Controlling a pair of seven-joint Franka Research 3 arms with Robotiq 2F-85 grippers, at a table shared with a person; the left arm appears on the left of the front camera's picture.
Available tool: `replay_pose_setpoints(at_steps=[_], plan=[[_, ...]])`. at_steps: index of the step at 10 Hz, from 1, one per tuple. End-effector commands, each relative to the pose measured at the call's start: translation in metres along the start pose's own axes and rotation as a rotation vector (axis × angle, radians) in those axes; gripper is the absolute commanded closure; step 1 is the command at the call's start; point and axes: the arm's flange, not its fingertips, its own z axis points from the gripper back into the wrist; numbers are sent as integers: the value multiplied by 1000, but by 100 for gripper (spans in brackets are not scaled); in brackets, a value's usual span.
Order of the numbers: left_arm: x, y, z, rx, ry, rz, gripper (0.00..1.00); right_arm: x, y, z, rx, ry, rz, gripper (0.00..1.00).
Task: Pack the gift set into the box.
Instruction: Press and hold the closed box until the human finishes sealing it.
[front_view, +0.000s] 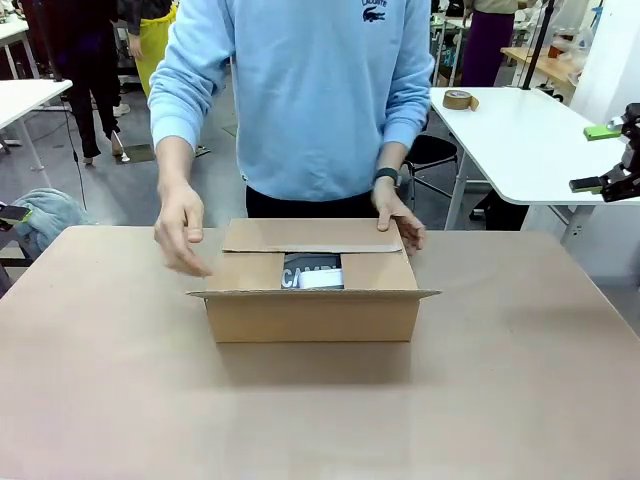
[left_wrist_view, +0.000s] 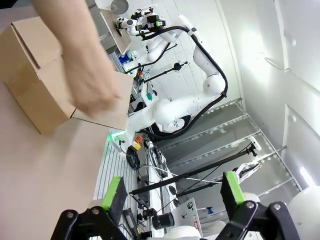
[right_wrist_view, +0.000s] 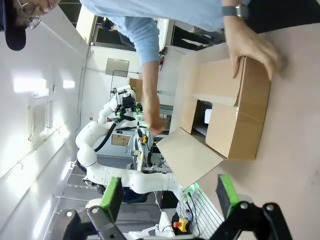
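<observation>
You have one tan-topped table (front_view: 110, 400), with bare surface broad on both sides of the load and on the robot's side. One person in a light blue sweatshirt (front_view: 300, 100) stands at its far edge. One brown corrugated cardboard box (front_view: 312, 315) sits mid-table, nearer the far edge. One of its flaps juts upward and outward on the robot's side.

Through the gap between the folded top flaps you see one gift set (front_view: 312, 272) inside the box, dark with white lettering.

The person shows two hands. The watch-wearing hand (front_view: 400, 218) presses on the box's far corner, and the bare-wristed hand (front_view: 180, 235) hovers just beside the opposite end.

Of your two grippers, the right gripper (front_view: 592, 157) hangs well off the table's edge with its fingers spread and gripping nothing. The left gripper (left_wrist_view: 172, 192) is likewise spread and unloaded.

One brown tape roll (front_view: 458, 99) rests on a white side table (front_view: 530, 150).
</observation>
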Motion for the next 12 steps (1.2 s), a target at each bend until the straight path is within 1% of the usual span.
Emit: replay_pose_setpoints(at_steps=[1,12], plan=[[-3,-2,2,5,11,9,0,1,2,1,-2,6,-3,0],[-3,-2,2,5,11,9,0,1,2,1,-2,6,-3,0]])
